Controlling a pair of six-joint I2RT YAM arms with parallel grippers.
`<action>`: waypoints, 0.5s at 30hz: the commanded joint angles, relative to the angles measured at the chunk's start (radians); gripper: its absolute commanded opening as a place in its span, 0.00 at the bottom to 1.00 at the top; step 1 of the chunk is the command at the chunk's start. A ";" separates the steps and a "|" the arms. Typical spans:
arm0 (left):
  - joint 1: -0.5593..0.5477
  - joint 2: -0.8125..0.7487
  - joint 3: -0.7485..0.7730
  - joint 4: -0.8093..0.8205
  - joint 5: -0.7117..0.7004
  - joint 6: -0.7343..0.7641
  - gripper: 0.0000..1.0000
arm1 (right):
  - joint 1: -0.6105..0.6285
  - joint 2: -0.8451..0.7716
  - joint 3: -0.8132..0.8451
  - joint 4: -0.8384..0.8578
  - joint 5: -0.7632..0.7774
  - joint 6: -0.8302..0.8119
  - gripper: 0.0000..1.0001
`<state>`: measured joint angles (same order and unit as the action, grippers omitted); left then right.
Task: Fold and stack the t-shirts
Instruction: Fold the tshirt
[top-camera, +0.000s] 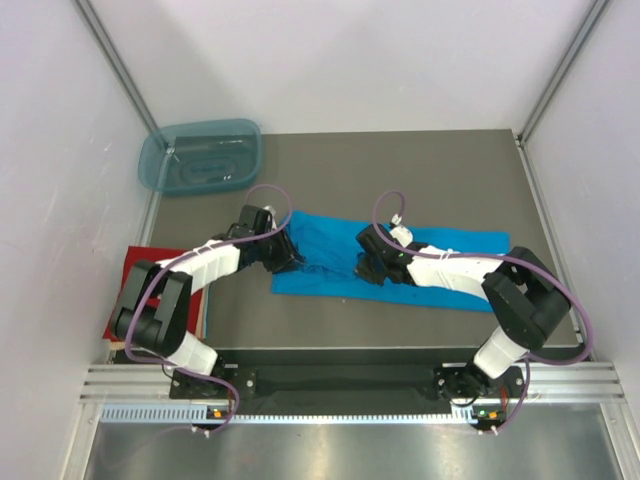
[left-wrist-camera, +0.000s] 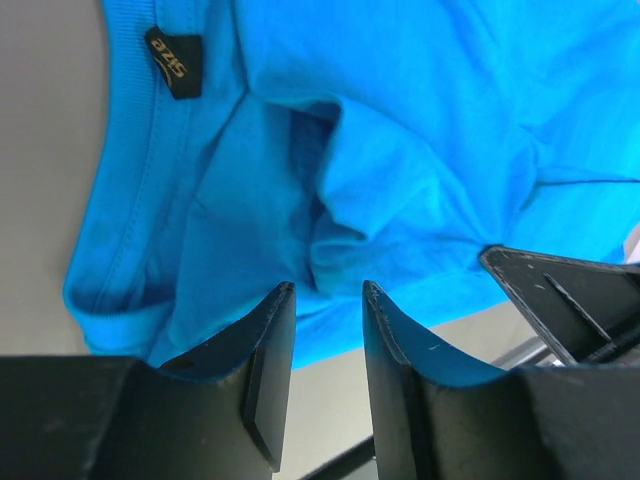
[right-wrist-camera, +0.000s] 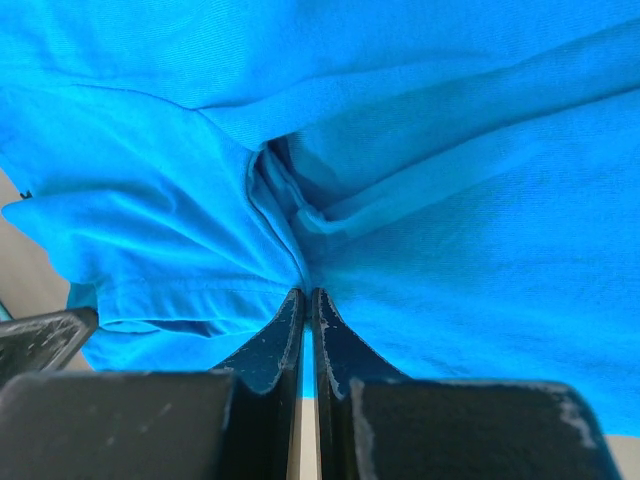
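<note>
The turquoise-blue t-shirt (top-camera: 460, 262) lies spread across the middle of the grey table (top-camera: 400, 170), bunched between the two arms. My left gripper (top-camera: 288, 250) hovers at its left end, near the collar with the black size label (left-wrist-camera: 172, 62). That left gripper (left-wrist-camera: 328, 292) is open, with only table and the cloth's edge showing between the fingers. My right gripper (top-camera: 370, 262) is at the shirt's middle. In its wrist view the right gripper (right-wrist-camera: 306, 292) is shut on a pinched fold of the blue cloth (right-wrist-camera: 300, 215). The red t-shirt (top-camera: 145, 257) lies flat at the table's left edge, partly under my left arm.
A translucent blue-green plastic tub (top-camera: 200, 155) stands at the back left corner. White walls close in on both sides. The arms' mounting rail (top-camera: 340, 380) runs along the near edge.
</note>
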<state>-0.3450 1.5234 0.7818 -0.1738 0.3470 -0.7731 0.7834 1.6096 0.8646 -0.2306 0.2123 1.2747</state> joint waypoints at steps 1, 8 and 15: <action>0.006 0.029 0.016 0.074 0.009 0.025 0.38 | 0.002 -0.037 0.013 0.019 0.015 -0.015 0.00; 0.006 0.078 0.010 0.134 0.021 0.018 0.38 | 0.004 -0.031 0.016 0.020 0.013 -0.017 0.00; 0.006 0.081 0.030 0.142 0.033 0.006 0.22 | 0.004 -0.033 0.020 0.027 0.009 -0.028 0.00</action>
<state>-0.3431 1.6093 0.7818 -0.0910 0.3614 -0.7670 0.7834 1.6096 0.8646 -0.2264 0.2119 1.2640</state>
